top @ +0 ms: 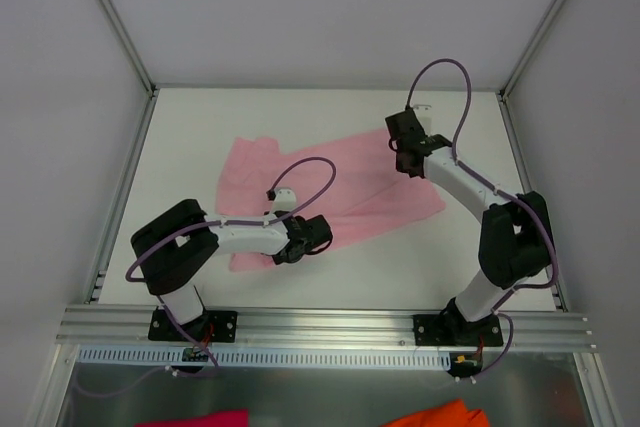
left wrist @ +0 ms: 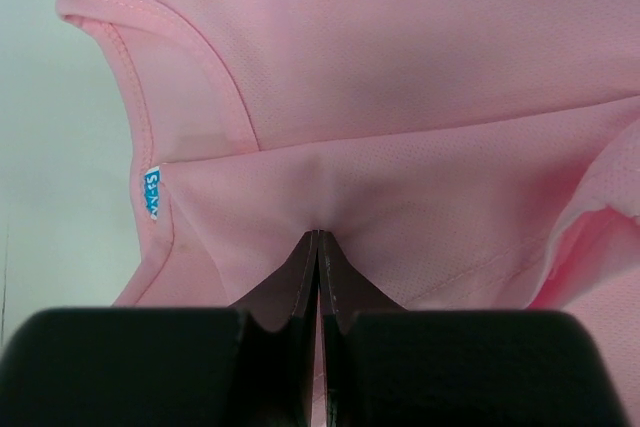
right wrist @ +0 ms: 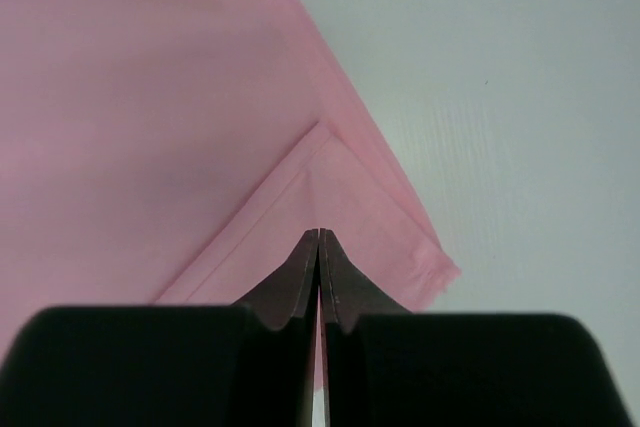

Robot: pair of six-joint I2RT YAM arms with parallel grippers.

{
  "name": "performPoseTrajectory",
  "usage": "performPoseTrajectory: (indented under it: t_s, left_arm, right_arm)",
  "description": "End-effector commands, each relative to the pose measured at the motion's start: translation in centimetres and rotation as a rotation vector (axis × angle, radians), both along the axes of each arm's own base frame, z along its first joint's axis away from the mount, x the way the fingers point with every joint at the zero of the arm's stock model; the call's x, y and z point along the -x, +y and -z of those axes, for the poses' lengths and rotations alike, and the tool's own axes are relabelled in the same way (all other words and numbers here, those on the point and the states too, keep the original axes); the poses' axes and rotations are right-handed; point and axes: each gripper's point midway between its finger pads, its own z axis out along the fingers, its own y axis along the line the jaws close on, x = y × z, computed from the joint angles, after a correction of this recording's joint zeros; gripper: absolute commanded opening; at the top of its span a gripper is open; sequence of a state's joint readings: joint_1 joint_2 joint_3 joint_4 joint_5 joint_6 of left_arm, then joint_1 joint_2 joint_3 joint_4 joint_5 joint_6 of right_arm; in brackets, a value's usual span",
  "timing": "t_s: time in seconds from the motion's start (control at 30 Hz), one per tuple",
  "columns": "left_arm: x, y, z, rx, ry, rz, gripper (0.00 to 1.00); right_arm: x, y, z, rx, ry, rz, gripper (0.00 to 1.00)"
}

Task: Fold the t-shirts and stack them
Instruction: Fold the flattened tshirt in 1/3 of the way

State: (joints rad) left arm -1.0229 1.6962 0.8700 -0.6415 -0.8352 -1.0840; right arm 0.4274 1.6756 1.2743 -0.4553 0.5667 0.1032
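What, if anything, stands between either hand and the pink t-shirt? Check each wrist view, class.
Nothing visible does. The left hand is shut on the t-shirt beside its neck label, the cloth puckering at its tips. The right hand is shut and empty above a hemmed corner.

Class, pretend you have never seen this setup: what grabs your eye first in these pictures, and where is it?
The pink t-shirt lies rumpled across the middle of the white table. Only the left jaws are shut on it: the left jaws pinch a fold beside the neckline label, the right jaws are shut and empty above its right side. Magenta cloth and orange cloth peek in at the bottom of the top view.
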Motion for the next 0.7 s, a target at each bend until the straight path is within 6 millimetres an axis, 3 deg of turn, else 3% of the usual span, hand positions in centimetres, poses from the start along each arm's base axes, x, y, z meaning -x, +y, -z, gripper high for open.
performPoseTrajectory:
  t_s: [0.0,0.27,0.67]
  left_arm:
    - [-0.1,-1.2,-0.3,0.022,-0.005,0.022,0.0]
    - [-0.4,-2.0,0.3,0.024,0.002,0.039,0.0]
    - [0.6,-0.7,-0.8,0.044,-0.013,0.006,0.0]
  right_arm:
    - [3.6,0.8,2.3,-0.063,0.118,-0.037,0.03]
    - [6.0,4.3,7.7,-0.22,0.236,-0.147,0.01]
    - [4.4,5.2,10.0,-0.175,0.334,-0.165,0.02]
